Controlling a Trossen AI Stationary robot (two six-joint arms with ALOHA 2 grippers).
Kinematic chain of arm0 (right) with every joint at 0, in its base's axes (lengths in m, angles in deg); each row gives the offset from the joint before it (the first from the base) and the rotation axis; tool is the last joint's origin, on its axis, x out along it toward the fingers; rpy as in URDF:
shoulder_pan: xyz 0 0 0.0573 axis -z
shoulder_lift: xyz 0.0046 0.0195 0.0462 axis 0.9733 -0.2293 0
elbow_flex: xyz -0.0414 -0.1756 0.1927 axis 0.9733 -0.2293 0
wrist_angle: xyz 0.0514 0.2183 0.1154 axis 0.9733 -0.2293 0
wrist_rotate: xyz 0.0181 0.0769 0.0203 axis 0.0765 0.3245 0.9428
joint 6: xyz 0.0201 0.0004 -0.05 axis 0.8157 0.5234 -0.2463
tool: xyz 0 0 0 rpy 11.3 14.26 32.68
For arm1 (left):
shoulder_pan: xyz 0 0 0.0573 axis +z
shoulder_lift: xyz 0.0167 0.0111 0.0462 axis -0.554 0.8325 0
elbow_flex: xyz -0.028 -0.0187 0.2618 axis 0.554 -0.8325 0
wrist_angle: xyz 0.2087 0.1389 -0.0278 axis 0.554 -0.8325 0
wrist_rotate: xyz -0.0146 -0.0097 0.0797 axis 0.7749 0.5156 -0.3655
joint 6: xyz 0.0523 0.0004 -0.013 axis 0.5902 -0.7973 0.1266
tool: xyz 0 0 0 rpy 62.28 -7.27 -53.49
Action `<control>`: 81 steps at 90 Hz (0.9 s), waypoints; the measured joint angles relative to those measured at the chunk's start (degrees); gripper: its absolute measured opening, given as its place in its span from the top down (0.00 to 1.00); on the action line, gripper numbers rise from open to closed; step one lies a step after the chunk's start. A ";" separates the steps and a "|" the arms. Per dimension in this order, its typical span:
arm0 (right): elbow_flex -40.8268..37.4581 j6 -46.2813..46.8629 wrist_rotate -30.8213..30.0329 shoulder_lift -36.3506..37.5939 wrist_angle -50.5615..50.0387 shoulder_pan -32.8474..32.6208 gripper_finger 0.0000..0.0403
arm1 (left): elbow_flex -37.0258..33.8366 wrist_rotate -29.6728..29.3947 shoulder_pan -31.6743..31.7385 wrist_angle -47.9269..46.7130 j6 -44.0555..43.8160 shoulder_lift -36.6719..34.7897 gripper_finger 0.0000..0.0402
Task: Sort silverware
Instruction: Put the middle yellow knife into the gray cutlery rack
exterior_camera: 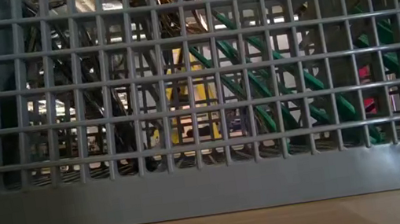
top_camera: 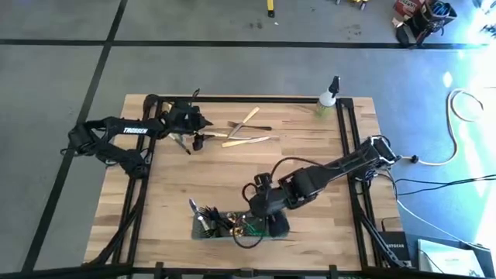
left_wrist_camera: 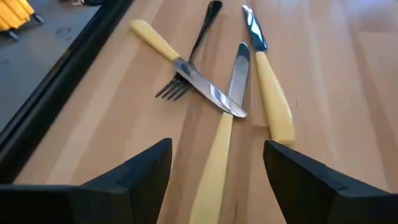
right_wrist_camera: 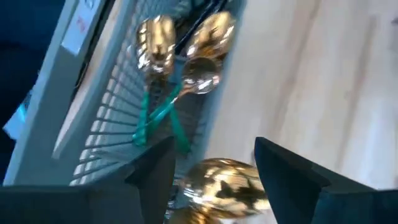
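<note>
Right gripper (right_wrist_camera: pixel 211 168): jaws spread, a shiny gold spoon bowl (right_wrist_camera: pixel 217 186) between them, grip not confirmed; it hangs over the grey mesh caddy (top_camera: pixel 232 225) at the table's near edge. Risk: if let go off-centre, the spoon may catch the caddy wall or land in the wrong compartment among the gold spoons with green handles (right_wrist_camera: pixel 177 68)

Left gripper (left_wrist_camera: pixel 214 165): jaws spread, empty, low over the loose pile at the far side. Risk: the cream-handled knives (left_wrist_camera: pixel 214 99) cross each other and the dark fork (left_wrist_camera: pixel 186 68), so closing could drag a neighbour along. Handles smooth, rounded; blades thin, glossy; wooden table (top_camera: pixel 310 147) slick
</note>
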 joint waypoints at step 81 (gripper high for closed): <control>0.02 30.41 -36.19 18.04 -23.45 -18.52 0.50 | 3.27 -1.73 0.61 2.66 0.50 14.14 0.41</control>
